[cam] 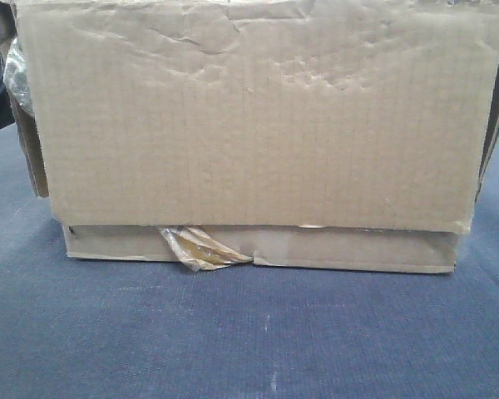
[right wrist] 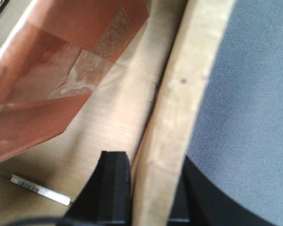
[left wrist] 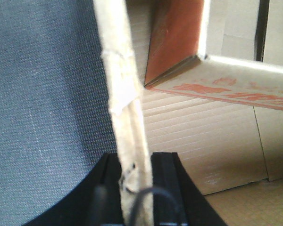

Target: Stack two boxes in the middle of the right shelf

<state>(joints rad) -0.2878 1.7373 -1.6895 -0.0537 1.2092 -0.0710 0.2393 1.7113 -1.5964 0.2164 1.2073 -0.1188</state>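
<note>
Between the fingers of the left hand [left wrist: 134, 188] stands a thin cardboard edge. That hand is pinching one end wall [left wrist: 125, 108] of the brown box [cam: 249, 125], with a black finger [left wrist: 166, 179] pressed to each face. The right hand [right wrist: 151, 193] clamps the opposite end wall in the same way, one black finger [right wrist: 112, 183] on the inner face and a darker one on the outer. The box therefore spans from hand to hand, its long axis running straight across between them, its open top toward the wrists and its broad, dented face turned to the front camera. Outside each hand lies blue-grey cloth [cam: 249, 341], and the box's bottom edge meets that cloth in the front view. Only the front view shows the wrinkled face, the narrow strip beneath it and the tuft of glossy tape [cam: 201, 248] hanging at the lower lip, nearer the left hand's end. Neither hand appears in that view. Only the wrist views look inside. Beyond the left hand's fingers a carton with red printing [left wrist: 226, 89] lies tilted on the ribbed cardboard floor. Beyond the right hand's inner finger lies an orange-red surface bearing a patch of clear tape, apparently the same carton, though the blur leaves that unsure. A white barcode label [right wrist: 40, 190] lies beside that finger.
</note>
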